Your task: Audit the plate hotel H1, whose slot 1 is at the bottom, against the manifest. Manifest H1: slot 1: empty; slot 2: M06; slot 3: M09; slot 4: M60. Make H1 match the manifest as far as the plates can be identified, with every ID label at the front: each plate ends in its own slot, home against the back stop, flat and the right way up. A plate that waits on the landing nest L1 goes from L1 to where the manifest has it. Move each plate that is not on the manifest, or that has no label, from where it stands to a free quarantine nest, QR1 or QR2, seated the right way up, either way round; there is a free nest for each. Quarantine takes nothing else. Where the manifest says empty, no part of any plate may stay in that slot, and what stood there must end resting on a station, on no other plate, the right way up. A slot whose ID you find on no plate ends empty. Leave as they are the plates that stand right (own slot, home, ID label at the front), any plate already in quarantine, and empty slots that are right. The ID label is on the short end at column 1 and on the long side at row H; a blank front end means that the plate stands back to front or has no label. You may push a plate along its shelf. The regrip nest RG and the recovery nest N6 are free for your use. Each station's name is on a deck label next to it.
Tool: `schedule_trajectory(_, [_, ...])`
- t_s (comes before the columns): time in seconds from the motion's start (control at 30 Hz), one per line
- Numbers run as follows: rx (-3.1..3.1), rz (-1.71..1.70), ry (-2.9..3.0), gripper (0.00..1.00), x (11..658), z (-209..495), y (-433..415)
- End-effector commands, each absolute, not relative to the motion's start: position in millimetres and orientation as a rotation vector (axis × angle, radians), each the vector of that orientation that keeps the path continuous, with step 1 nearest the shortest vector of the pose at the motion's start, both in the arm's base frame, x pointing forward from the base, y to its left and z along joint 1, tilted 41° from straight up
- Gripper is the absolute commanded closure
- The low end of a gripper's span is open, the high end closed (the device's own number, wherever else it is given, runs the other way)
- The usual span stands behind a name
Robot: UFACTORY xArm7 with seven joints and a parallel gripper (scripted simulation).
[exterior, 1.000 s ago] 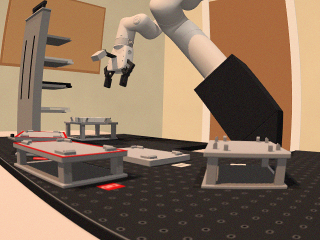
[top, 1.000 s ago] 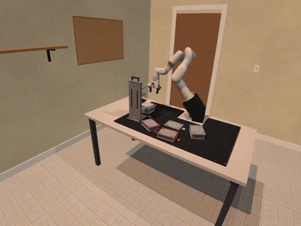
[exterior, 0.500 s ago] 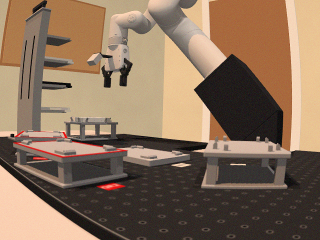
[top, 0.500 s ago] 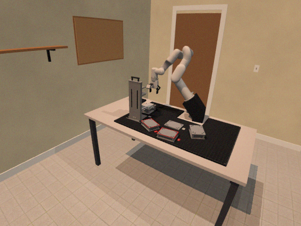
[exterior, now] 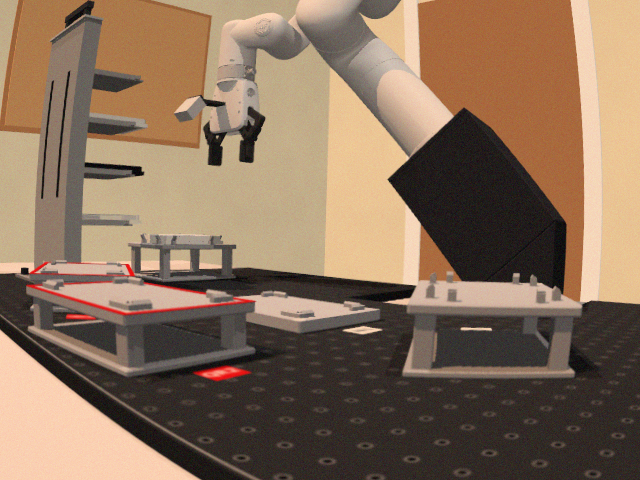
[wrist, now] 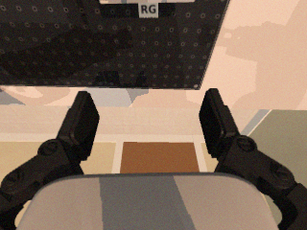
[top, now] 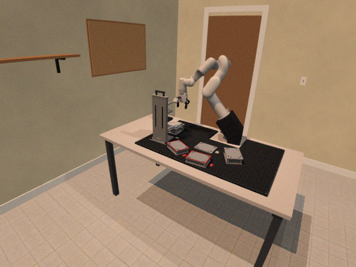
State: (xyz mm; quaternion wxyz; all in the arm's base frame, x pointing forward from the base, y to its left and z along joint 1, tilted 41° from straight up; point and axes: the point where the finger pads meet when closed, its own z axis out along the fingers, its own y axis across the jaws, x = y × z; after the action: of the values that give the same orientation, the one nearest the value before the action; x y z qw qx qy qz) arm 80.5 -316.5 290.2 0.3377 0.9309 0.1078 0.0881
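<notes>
The plate hotel H1 (top: pixel 159 120) (exterior: pixel 56 180) is a grey tower at the deck's left end, with four shelves seen edge-on. The second level from the bottom (exterior: pixel 111 170) looks dark; the others look pale grey. No label on the shelves can be read. A pale plate (exterior: pixel 180 239) (top: pixel 176 125) lies on a raised nest (exterior: pixel 164 260) right of the hotel's foot. My gripper (top: pixel 181 104) (exterior: pixel 231 155) (wrist: pixel 148 103) is open and empty. It hangs in the air right of the hotel, at about the height between the second and third levels, fingers pointing down.
Two red-rimmed nests (top: pixel 177 146) (top: pixel 198 157) (exterior: pixel 80 268) (exterior: pixel 134 299) stand at the deck's front. A low flat nest (top: pixel 205 147) (exterior: pixel 310 308) and a raised nest (top: pixel 232 155) (exterior: pixel 493 304) stand further right. An RG label (wrist: pixel 148 9) shows on the black deck (wrist: pixel 96 48). The arm's dark base (top: pixel 231 126) stands behind.
</notes>
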Motion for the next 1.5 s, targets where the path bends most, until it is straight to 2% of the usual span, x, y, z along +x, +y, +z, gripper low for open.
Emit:
schedule_trajectory(0.0, [2.424, 0.229, 0.28, 0.0, 78, 300, -310])
schedule_trajectory(1.47, [2.424, 0.229, 0.28, 0.0, 48, 396, -232])
